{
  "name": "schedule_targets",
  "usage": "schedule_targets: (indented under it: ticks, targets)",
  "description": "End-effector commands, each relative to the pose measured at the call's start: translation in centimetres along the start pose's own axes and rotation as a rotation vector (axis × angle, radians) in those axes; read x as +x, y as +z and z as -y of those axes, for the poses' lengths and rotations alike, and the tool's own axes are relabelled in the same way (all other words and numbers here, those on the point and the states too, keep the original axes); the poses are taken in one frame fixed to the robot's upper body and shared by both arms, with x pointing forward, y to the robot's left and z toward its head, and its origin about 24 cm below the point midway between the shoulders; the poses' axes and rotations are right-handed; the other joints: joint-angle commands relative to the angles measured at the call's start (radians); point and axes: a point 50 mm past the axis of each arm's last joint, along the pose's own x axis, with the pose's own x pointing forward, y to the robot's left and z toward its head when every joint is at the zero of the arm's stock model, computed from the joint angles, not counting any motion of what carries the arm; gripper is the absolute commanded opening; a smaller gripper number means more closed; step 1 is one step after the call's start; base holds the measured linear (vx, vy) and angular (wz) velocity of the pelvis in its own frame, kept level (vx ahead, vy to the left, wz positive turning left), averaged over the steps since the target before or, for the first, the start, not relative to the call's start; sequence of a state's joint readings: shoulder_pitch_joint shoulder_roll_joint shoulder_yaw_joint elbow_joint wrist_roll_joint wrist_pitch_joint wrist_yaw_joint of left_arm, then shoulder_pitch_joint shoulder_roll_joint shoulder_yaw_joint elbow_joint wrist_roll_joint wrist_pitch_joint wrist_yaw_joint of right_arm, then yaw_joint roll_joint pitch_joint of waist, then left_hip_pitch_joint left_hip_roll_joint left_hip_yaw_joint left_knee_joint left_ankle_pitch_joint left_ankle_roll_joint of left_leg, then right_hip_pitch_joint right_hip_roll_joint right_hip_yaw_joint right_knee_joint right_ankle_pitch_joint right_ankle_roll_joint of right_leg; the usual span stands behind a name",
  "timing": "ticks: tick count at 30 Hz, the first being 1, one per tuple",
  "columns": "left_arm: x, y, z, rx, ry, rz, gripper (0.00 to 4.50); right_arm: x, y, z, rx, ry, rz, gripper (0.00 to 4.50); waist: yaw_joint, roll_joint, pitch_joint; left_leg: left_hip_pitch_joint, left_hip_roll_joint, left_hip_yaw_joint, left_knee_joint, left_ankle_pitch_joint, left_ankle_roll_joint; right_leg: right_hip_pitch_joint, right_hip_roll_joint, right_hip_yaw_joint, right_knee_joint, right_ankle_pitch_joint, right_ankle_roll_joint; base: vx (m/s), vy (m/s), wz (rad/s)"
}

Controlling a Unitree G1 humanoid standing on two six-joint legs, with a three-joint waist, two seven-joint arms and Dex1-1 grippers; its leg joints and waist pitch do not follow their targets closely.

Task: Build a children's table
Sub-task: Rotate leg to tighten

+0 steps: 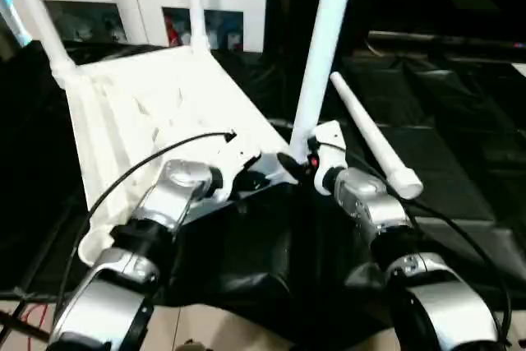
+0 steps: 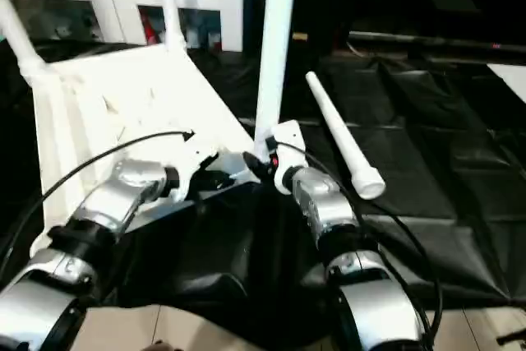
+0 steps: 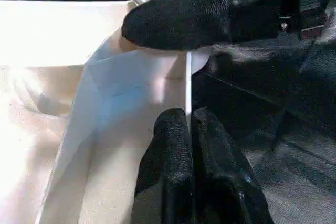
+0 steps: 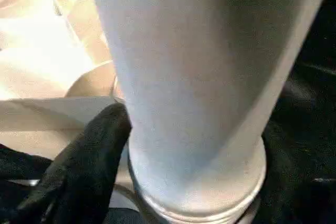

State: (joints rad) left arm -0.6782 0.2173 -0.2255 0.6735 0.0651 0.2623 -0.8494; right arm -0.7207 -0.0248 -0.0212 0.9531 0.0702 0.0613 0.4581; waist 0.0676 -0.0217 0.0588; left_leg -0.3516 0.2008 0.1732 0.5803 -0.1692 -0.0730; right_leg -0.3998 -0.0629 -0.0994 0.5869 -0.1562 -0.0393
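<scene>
The children's table top lies upside down on a black cloth, its ribbed underside facing up. Two white legs stand in its far corners. A third leg stands upright at the near right corner, and my right gripper sits at its base. A fourth leg lies loose on the cloth to the right. My left gripper is shut on the thin rim of the table top, right beside that corner.
A white cabinet with glass doors stands behind the table. Black cloth covers the ground to the right and front, with pale floor at its near edge. A black cable loops over my left forearm.
</scene>
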Motion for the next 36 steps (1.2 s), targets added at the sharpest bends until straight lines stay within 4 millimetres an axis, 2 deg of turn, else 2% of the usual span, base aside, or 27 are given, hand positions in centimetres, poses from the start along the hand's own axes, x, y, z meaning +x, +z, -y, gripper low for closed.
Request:
schedule_targets:
  ticks: [1, 6, 8, 9, 12, 13, 15, 20, 24, 30, 36]
  targets:
    - [0.8, 2.7, 1.0, 0.062, -0.042, 0.129, 0.00, 1.2, -0.8, -3.9, -0.010, 0.205, -0.038, 3.89, 0.007, -0.005, -0.067, 0.004, 0.029, -0.008, -0.065, -0.230, 0.036, 0.046, -0.094, 0.057, -0.080, -0.379, -0.137, 0.000, 0.000, 0.00]
    - [-0.2, 1.6, 1.5, 0.101, -0.142, 0.135, 0.00, 0.1, -0.6, -2.6, -0.084, 0.302, -0.030, 4.30, 0.011, -0.006, -0.068, -0.003, 0.031, -0.008, -0.065, -0.207, 0.047, 0.054, -0.093, 0.057, -0.074, -0.365, -0.137, 0.000, 0.000, 0.00]
    - [-0.5, 1.4, 1.7, 0.103, -0.169, 0.135, 0.00, -0.3, -0.6, -2.3, -0.106, 0.342, -0.039, 4.39, 0.011, -0.005, -0.066, -0.001, 0.033, -0.008, -0.065, -0.216, 0.050, 0.051, -0.092, 0.058, -0.076, -0.376, -0.135, 0.000, 0.000, 0.00]
    - [-0.7, 1.3, 1.8, 0.108, -0.186, 0.135, 0.00, -0.6, -0.6, -2.1, -0.119, 0.364, -0.042, 4.45, 0.013, 0.006, -0.066, 0.003, 0.034, -0.008, -0.065, -0.221, 0.047, 0.050, -0.091, 0.058, -0.076, -0.375, -0.140, 0.000, 0.000, 0.00]
    - [-1.1, 0.9, 2.0, 0.119, -0.224, 0.128, 0.00, -1.4, -0.8, -1.6, -0.133, 0.438, -0.051, 4.45, 0.021, 0.003, -0.067, 0.005, 0.039, -0.006, -0.066, -0.230, 0.047, 0.049, -0.089, 0.059, -0.074, -0.355, -0.150, 0.000, 0.000, 0.00]
    - [-1.5, 0.5, 2.0, 0.130, -0.252, 0.118, 0.00, -2.3, -0.9, -1.4, -0.136, 0.516, -0.057, 4.45, 0.024, 0.005, -0.066, 0.006, 0.037, -0.005, -0.068, -0.231, 0.046, 0.050, -0.085, 0.058, -0.075, -0.348, -0.151, 0.000, 0.000, 0.00]
    - [-1.7, 0.4, 2.0, 0.135, -0.264, 0.112, 0.00, -2.6, -1.0, -1.2, -0.137, 0.547, -0.062, 4.45, 0.029, 0.006, -0.066, 0.006, 0.039, -0.004, -0.067, -0.237, 0.048, 0.049, -0.086, 0.059, -0.074, -0.345, -0.154, 0.000, 0.000, 0.00]
    - [-3.0, -0.6, 2.2, 0.153, -0.345, 0.080, 0.00, -4.8, -1.6, -0.4, -0.175, 0.711, -0.145, 4.45, 0.039, 0.004, -0.065, 0.006, 0.039, -0.004, -0.067, -0.242, 0.050, 0.050, -0.086, 0.058, -0.076, -0.376, -0.140, 0.000, 0.000, 0.00]
    - [-3.6, -1.0, 2.2, 0.159, -0.382, 0.060, 0.00, -5.3, -1.6, -0.1, -0.175, 0.738, -0.160, 4.04, 0.044, 0.004, -0.064, 0.008, 0.037, -0.006, -0.066, -0.244, 0.041, 0.047, -0.088, 0.057, -0.082, -0.429, -0.126, 0.000, 0.000, 0.00]
    - [-4.0, -1.3, 2.4, 0.155, -0.414, 0.045, 0.00, -5.5, -1.6, -0.5, -0.162, 0.772, -0.176, 3.60, 0.044, 0.002, -0.066, 0.007, 0.039, -0.006, -0.067, -0.232, 0.040, 0.046, -0.085, 0.056, -0.075, -0.390, -0.136, 0.000, 0.000, 0.00]
    - [-3.8, -1.2, 2.3, 0.145, -0.384, 0.053, 0.00, -5.2, -1.8, -1.1, -0.136, 0.764, -0.163, 2.97, 0.047, -0.001, -0.065, 0.006, 0.037, -0.005, -0.067, -0.229, 0.037, 0.046, -0.088, 0.057, -0.079, -0.419, -0.122, 0.000, 0.000, 0.00]
